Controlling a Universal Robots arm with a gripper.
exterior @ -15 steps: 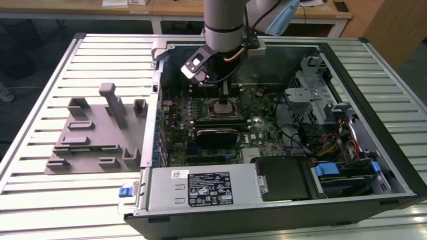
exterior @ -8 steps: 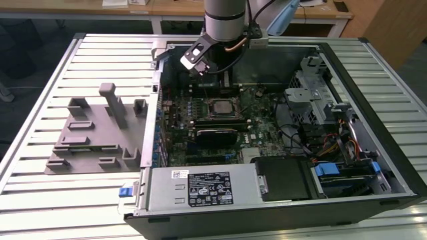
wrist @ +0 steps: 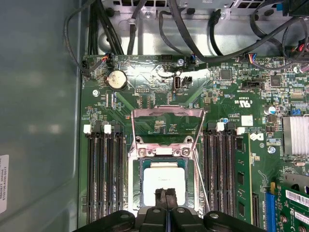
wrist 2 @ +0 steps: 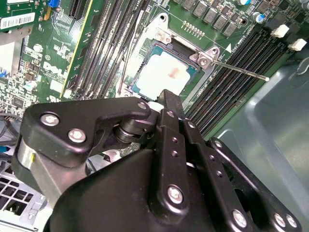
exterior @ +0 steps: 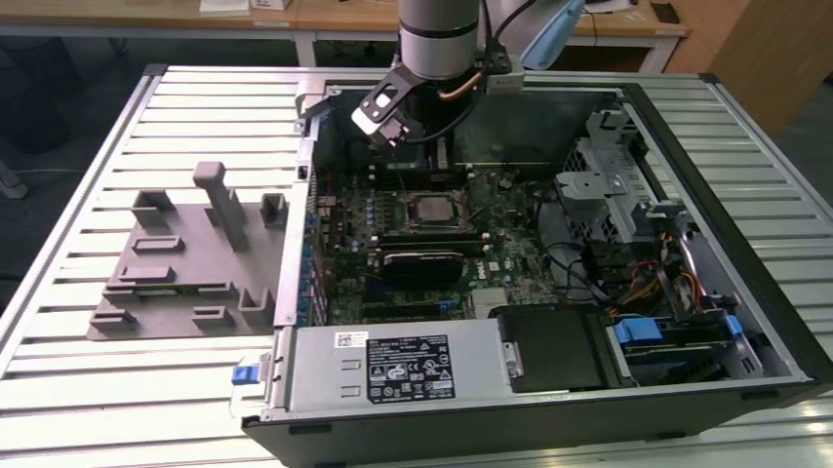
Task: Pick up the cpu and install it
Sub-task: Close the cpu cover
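The cpu (wrist: 164,178) is a flat square chip with a pale silvery top, and it lies inside the socket on the green motherboard (exterior: 501,210). It also shows in the second wrist view as the cpu (wrist 2: 163,72) and in the exterior view as the cpu (exterior: 430,207). The socket's metal retention frame (wrist: 166,126) stands flipped open, with its lever rod (wrist 2: 241,70) swung out. My gripper (wrist: 166,197) hovers just above the chip's near edge, fingers shut together with nothing between them. Whether the tips touch the chip is unclear.
The open computer case (exterior: 729,244) walls in the board. Memory slots (wrist: 104,179) flank the socket, and black cables (wrist: 193,29) hang beyond it. A grey plastic plate with upright blocks (exterior: 182,263) lies on the slatted table at the exterior view's left. The power supply (exterior: 390,366) sits in front.
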